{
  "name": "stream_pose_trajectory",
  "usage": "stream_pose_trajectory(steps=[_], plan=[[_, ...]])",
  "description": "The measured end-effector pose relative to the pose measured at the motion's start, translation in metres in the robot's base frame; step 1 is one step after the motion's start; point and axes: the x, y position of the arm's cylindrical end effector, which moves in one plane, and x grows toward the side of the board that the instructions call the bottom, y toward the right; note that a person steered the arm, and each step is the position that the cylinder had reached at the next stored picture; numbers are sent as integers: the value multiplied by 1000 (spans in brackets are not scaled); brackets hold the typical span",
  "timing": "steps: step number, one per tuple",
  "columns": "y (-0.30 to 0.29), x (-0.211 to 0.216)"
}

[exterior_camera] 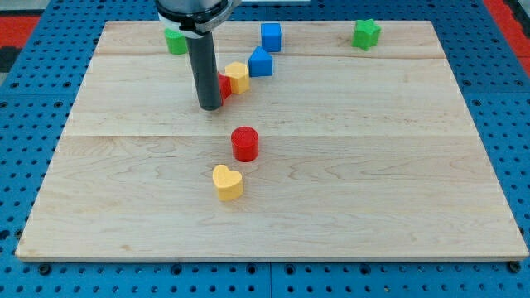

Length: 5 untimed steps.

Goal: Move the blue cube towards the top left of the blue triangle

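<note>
The blue cube [271,36] sits near the view's top, just above and to the right of the blue triangle [261,63]. My tip [210,108] rests on the board to the lower left of both, well left of the blue triangle and apart from it. A small red block [224,85] lies right beside my rod, partly hidden by it, and a yellow block [238,76] touches that red block on its right, next to the blue triangle.
A red cylinder [244,143] stands near the board's middle, with a yellow heart [227,182] below it. A green block [175,40] sits at the top left, partly behind the rod, and a green star [366,34] at the top right.
</note>
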Motion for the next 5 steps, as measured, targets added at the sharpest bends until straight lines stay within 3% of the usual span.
stream_pose_trajectory(steps=[3,4,5], plan=[[9,2],[82,8],[133,-17]])
